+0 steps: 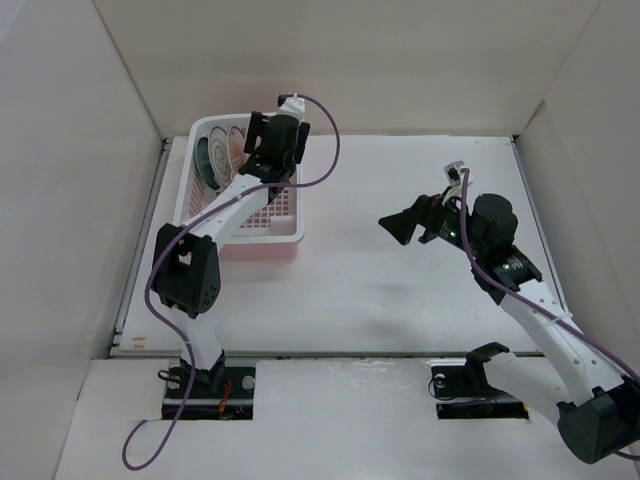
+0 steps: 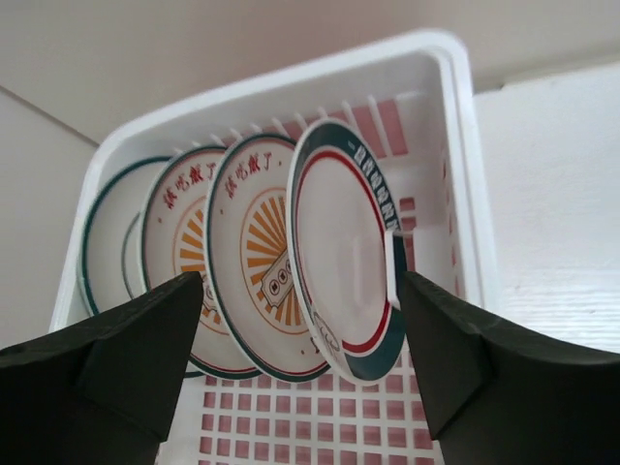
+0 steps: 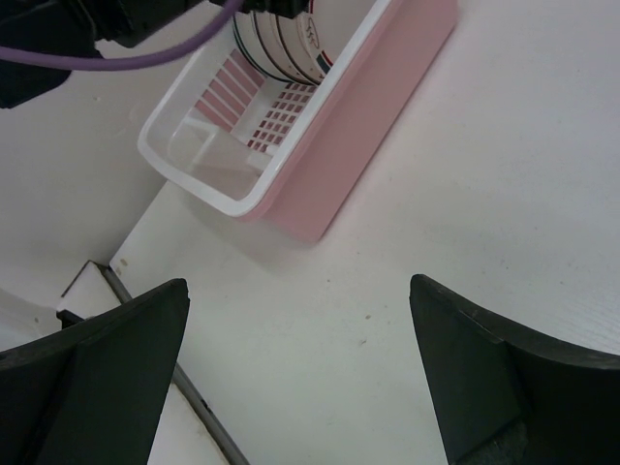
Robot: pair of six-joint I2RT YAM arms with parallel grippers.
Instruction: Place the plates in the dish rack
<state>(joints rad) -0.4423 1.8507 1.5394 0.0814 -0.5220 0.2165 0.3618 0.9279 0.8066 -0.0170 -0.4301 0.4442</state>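
The pink dish rack (image 1: 268, 240) with a white rim stands at the back left of the table. Several plates stand upright in a row inside it. In the left wrist view these are a green-rimmed one (image 2: 105, 228), two orange sunburst ones (image 2: 177, 242) (image 2: 254, 257) and a ringed one (image 2: 341, 242) nearest me. A dark plate edge (image 1: 212, 160) shows at the far-left end of the row. My left gripper (image 1: 266, 148) hovers over the rack, open and empty (image 2: 298, 300), its jaws either side of the ringed plate without touching it. My right gripper (image 1: 393, 225) is open and empty above bare table (image 3: 300, 320).
White walls enclose the table on the left, back and right. The rack's near half (image 2: 320, 417) holds no plates. A metal rail (image 3: 165, 358) runs along the table's left edge. In the right wrist view the rack (image 3: 339, 145) lies ahead of my right gripper.
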